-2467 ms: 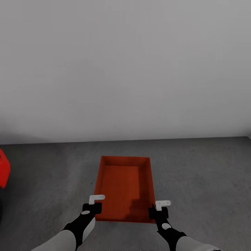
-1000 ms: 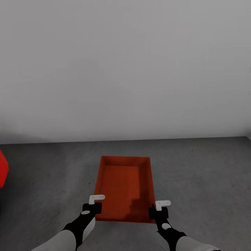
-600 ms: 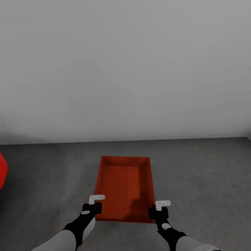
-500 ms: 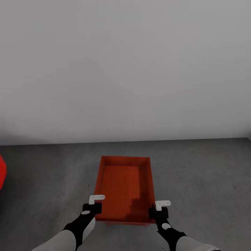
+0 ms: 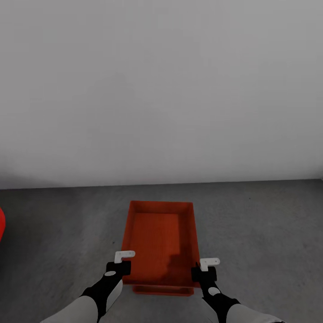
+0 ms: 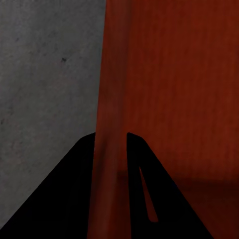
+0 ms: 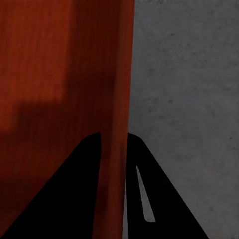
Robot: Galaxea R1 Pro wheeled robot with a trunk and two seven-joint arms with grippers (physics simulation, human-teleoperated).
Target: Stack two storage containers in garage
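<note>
Since the earlier frames a second orange-red rim point(image 5: 162, 290) has come into sight just under the near edge of the held storage container point(image 5: 160, 242), and the red car point(image 5: 1, 224) far to the container's left has slid nearly out of frame as the view shifted. Both arms reach forward side by side over the dark grey floor point(image 5: 260, 224). The left gripper point(image 5: 120, 264) is closed on the container's left wall point(image 6: 110, 124), and the right gripper point(image 5: 205, 268) is clamped on its right wall point(image 7: 119, 99), each with a finger either side. Beyond the container rises the plain white-grey wall point(image 5: 161, 89). No writing is readable anywhere.
</note>
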